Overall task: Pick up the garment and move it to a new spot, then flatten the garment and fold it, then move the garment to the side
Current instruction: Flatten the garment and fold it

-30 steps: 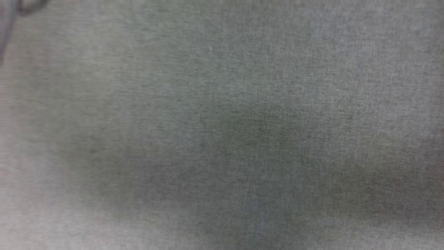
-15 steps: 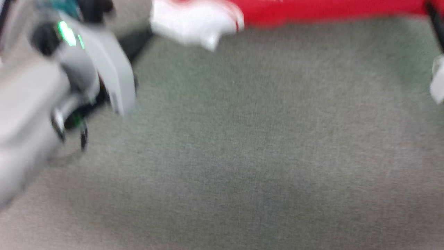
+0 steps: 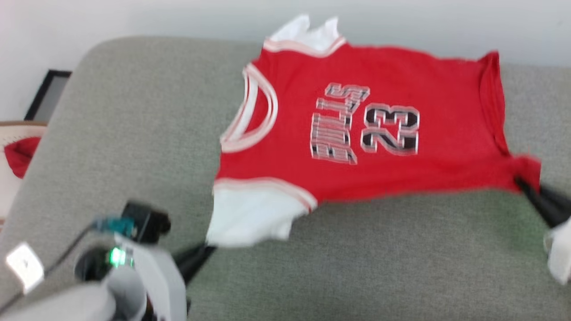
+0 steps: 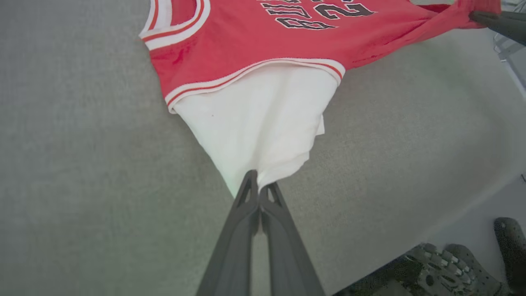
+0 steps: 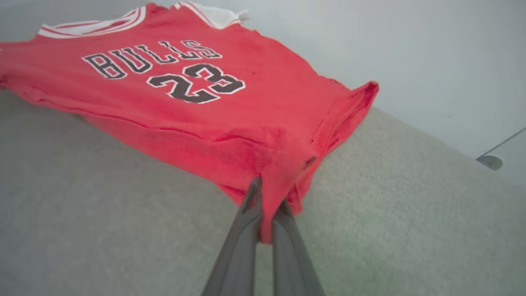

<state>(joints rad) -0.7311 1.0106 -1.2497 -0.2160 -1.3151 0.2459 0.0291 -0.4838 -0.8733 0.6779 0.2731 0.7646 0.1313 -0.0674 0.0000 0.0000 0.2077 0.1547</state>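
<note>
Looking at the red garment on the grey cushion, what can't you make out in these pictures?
Head view: the right gripper runs off the right edge.
Head view: the lettering on the garment is blurred by motion.
Head view: the red cloth at the left edge is cut off.
Left wrist view: the lettering is cut by the top edge.
Every view: the garment's underside, hidden by its own fabric.

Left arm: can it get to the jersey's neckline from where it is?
Probably yes, but not right away. The left gripper is shut on the jersey's white sleeve; the neckline lies just past it with only the jersey's red cloth between. It would have to let go first.
</note>
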